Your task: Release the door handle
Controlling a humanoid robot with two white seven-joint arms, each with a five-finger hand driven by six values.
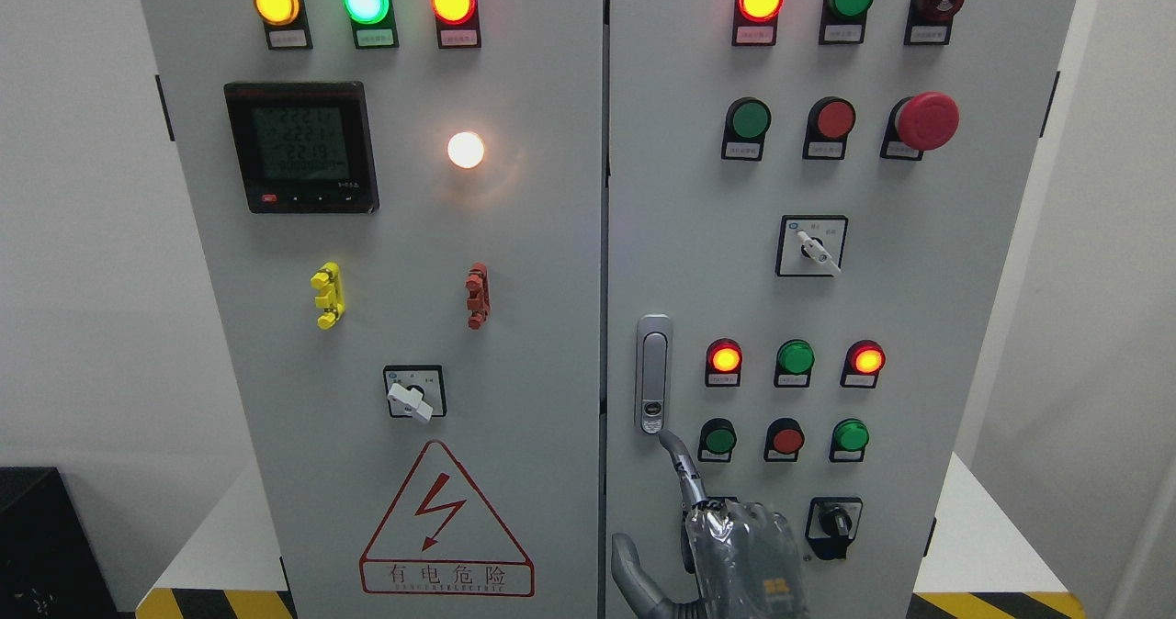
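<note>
The door handle (653,373) is a slim silver lever set flush and upright at the left edge of the cabinet's right door (919,325), with a small lock button at its lower end. My right hand (654,498) rises from the bottom edge, right of the middle. Its index finger (680,463) points up, and the tip sits just below the handle's lower end. The thumb (632,566) is spread out to the left. The hand holds nothing. My left arm does not show.
Both grey cabinet doors are closed, meeting at a seam (605,233). The right door carries indicator lamps, push buttons, a red emergency stop (926,120) and rotary switches (812,246). The left door has a meter (301,147) and a warning triangle (446,523).
</note>
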